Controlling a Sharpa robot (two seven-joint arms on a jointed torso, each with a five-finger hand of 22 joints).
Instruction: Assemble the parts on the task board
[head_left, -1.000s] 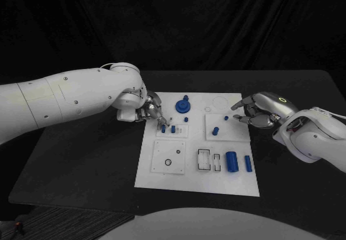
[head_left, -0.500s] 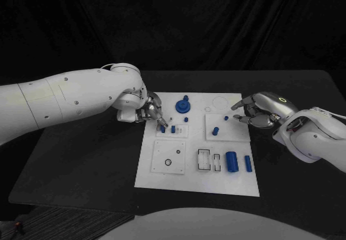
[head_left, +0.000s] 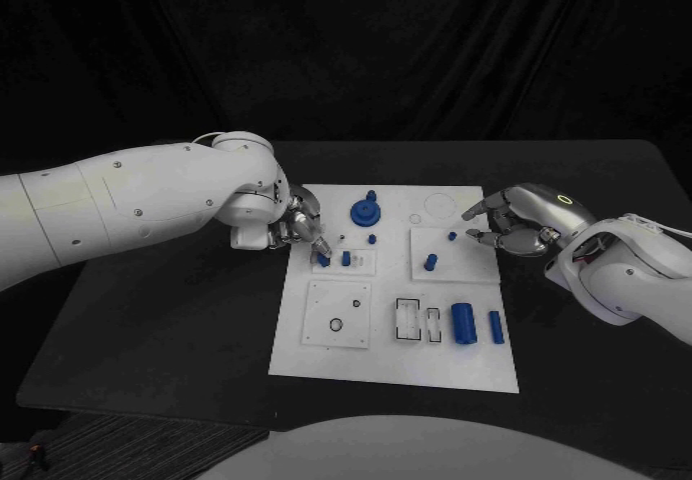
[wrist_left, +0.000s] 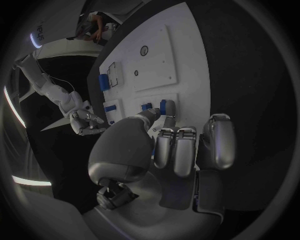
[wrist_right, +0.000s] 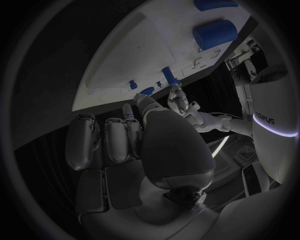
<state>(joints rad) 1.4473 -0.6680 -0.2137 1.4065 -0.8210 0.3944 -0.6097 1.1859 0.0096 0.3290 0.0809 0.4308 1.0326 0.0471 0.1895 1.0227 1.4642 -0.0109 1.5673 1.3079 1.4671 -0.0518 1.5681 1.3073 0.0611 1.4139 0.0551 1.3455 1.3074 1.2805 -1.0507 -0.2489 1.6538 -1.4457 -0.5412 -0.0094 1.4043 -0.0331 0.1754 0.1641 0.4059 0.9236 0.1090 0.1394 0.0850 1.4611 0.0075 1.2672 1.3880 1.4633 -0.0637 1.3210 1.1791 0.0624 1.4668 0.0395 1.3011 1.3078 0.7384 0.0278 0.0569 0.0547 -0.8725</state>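
Note:
The white task board (head_left: 397, 365) lies mid-table. My left hand (head_left: 296, 225) hovers at its left edge over a small plate (head_left: 346, 268) where two blue pegs (head_left: 346, 257) stand. Thumb and a fingertip (wrist_left: 169, 119) close around one blue peg (wrist_left: 164, 105); the other fingers are curled. My right hand (head_left: 515, 226) is at the board's right edge beside a square plate (head_left: 464, 252) carrying two blue pegs (head_left: 430, 263). Its fingers (wrist_right: 115, 137) are curled in with nothing between them.
A blue round knob (head_left: 366, 211) and two pale rings (head_left: 437, 205) sit at the board's far end. Nearer me are a square plate with a small ring (head_left: 336, 325), two slot frames (head_left: 408, 320), and two lying blue cylinders (head_left: 464, 322). Black table surrounds the board.
My left arm has shifted a little, and its hand with the peg has edged slightly left. The right hand has not moved.

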